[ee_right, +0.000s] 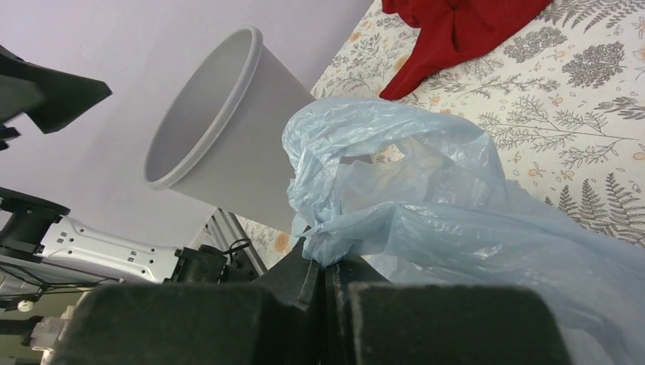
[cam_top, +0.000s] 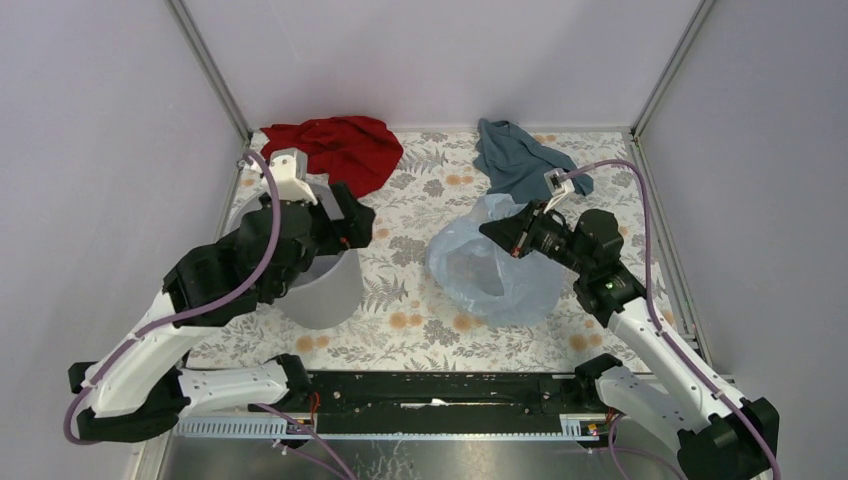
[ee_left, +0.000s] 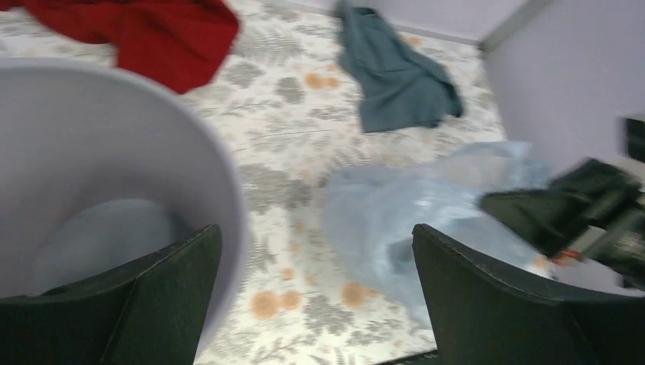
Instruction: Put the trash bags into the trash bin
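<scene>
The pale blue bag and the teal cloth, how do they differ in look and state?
The bag is translucent and glossy; the teal cloth is opaque and matte. The bag is pinched in the shut right gripper; the teal cloth lies free, untouched. The bag looks larger than the teal cloth. Both are bluish and crumpled.

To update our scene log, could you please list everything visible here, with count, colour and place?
trash bag: one, translucent pale blue, centre-right of the table.
trash bin: one, light grey, left side, partly under the left arm.
red cloth: one, red, far left, behind the bin.
teal cloth: one, teal-blue, far side, behind the bag.
table: one, floral-patterned top, under everything.
left gripper: one, black, open, by the bin's rim.
right gripper: one, black, shut on the trash bag's edge.
</scene>
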`<action>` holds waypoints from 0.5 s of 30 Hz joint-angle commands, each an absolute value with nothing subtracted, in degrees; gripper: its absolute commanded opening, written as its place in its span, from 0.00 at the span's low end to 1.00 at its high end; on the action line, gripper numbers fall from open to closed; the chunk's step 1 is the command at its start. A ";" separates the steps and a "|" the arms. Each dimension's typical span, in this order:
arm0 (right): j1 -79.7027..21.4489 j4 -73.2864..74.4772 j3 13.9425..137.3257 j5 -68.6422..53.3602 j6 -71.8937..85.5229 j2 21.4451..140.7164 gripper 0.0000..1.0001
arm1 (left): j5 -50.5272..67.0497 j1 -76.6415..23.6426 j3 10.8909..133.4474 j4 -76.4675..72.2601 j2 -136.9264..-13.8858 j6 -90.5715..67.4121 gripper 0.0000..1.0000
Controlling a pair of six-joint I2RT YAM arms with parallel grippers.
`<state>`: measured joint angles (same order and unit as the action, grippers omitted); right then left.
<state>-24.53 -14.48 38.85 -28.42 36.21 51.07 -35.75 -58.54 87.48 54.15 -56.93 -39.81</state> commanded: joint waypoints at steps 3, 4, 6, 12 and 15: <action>-24.94 -9.28 42.32 -26.79 31.83 46.50 0.01 | -48.13 -57.74 84.07 64.57 -61.91 -42.08 0.99; -24.95 -7.96 42.56 -26.39 31.33 45.57 0.01 | -48.73 -57.70 83.41 64.36 -63.02 -42.44 0.99; -24.94 -5.74 43.07 -25.86 30.87 43.58 0.01 | -50.44 -57.53 81.73 64.41 -65.44 -42.96 0.99; -24.91 1.10 44.32 -23.85 29.18 38.31 0.04 | -51.35 -54.51 78.78 64.54 -72.84 -42.55 0.93; -24.93 3.63 44.95 -23.06 28.40 36.72 0.05 | -52.68 -54.18 79.45 64.71 -75.05 -41.91 0.73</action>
